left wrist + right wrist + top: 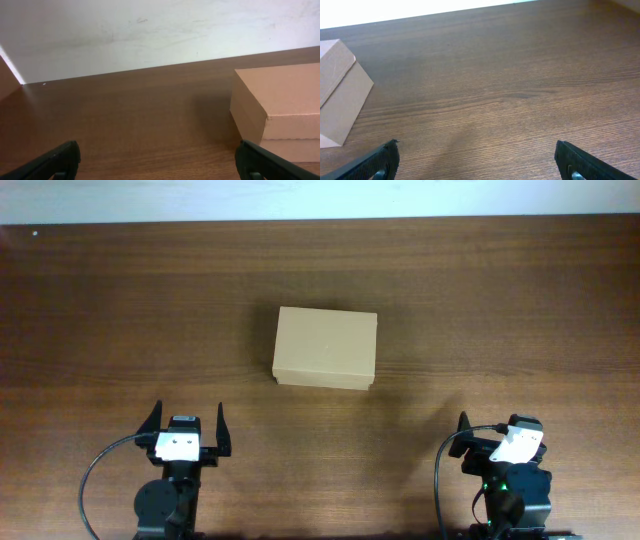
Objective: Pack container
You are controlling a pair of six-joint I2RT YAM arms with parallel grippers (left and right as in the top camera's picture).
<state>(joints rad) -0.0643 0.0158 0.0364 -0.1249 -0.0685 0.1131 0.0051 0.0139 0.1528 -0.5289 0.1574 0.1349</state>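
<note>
On your dark wood table (540, 310), the container (325, 348) sits closed, at one o'clock from the left gripper (189, 415) and eleven from the right gripper (476, 145), both spread wide. It's probably light, crushable cardboard; take the front lid edge gently.

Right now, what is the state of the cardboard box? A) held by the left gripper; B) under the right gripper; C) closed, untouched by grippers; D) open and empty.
C: the container is shut, and the left gripper and right gripper sit open, apart from it.
</note>
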